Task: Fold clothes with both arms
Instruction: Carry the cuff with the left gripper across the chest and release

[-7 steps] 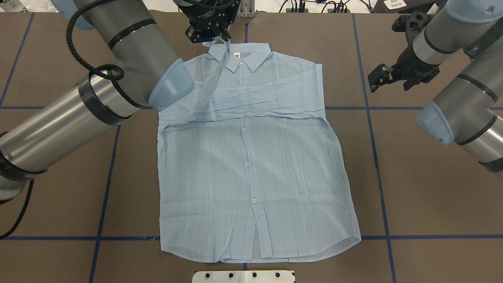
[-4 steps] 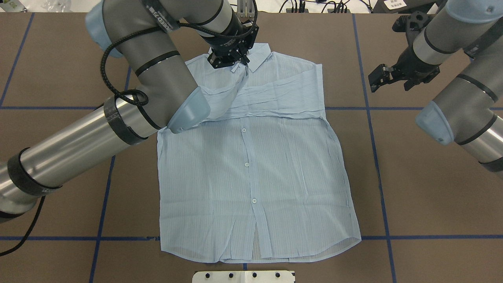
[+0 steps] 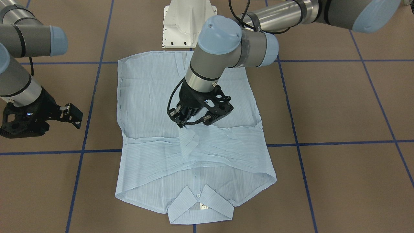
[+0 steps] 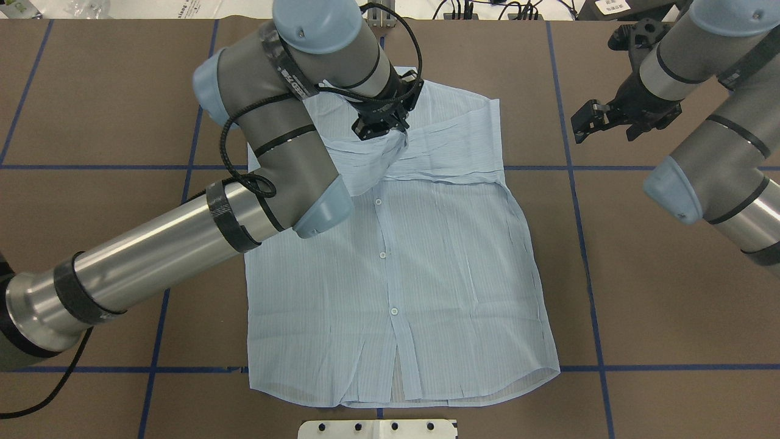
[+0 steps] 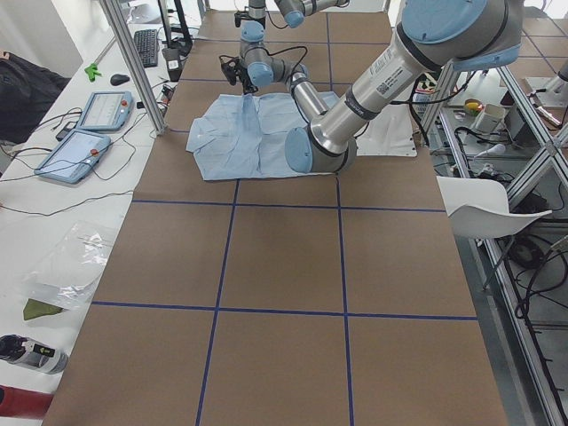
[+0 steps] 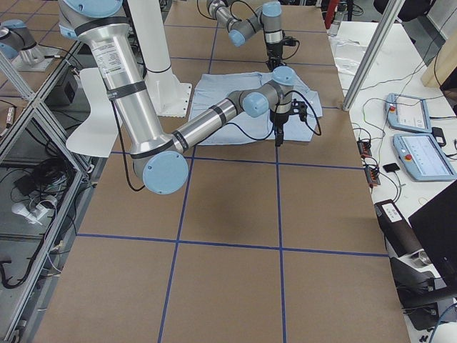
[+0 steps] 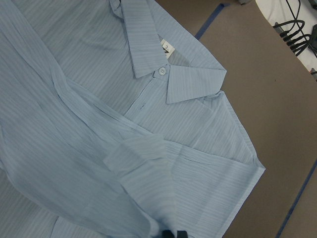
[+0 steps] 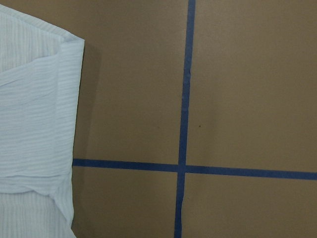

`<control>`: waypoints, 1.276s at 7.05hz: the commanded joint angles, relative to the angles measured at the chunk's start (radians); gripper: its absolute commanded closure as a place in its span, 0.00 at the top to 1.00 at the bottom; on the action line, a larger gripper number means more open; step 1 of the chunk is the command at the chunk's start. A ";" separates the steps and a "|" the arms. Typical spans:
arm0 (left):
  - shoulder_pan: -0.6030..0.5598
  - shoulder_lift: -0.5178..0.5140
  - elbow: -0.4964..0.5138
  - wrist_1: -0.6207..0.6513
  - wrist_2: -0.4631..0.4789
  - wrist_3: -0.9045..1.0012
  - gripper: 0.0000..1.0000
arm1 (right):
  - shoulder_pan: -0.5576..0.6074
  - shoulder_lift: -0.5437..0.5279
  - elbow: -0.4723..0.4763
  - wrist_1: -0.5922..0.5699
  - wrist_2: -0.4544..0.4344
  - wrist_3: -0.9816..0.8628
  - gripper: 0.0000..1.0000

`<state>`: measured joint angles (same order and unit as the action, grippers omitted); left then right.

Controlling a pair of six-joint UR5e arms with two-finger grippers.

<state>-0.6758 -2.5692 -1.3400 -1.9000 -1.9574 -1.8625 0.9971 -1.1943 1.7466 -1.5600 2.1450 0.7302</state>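
shirt [image 4: 390, 274]: one sleeve [image 4: 451, 152] across chest, body folds pending | left gripper [image 3: 183, 125] clamped on other sleeve [image 3: 189, 142] near collar [image 3: 200, 202] | right gripper [image 4: 582, 122] spread, empty, well off collar

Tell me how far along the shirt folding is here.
Done: one sleeve lies folded across the shirt. In hand: the left pincer, shut on the other sleeve, holds it above the chest; the right pincer hangs open beside the shirt. Left: laying that sleeve down, then folding the body, which lies flat.
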 commanded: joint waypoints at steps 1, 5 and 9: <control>0.095 -0.063 0.085 -0.062 0.140 -0.009 0.40 | 0.002 0.001 -0.001 -0.002 0.001 0.000 0.99; 0.219 -0.076 0.116 -0.122 0.316 0.148 1.00 | 0.003 -0.002 0.007 0.008 0.052 0.015 0.99; 0.208 0.090 -0.181 0.069 0.304 0.198 0.99 | 0.000 -0.121 0.136 0.017 0.082 0.058 1.00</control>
<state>-0.4646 -2.5109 -1.4349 -1.9306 -1.6516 -1.7006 0.9997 -1.2614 1.8191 -1.5455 2.2277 0.7599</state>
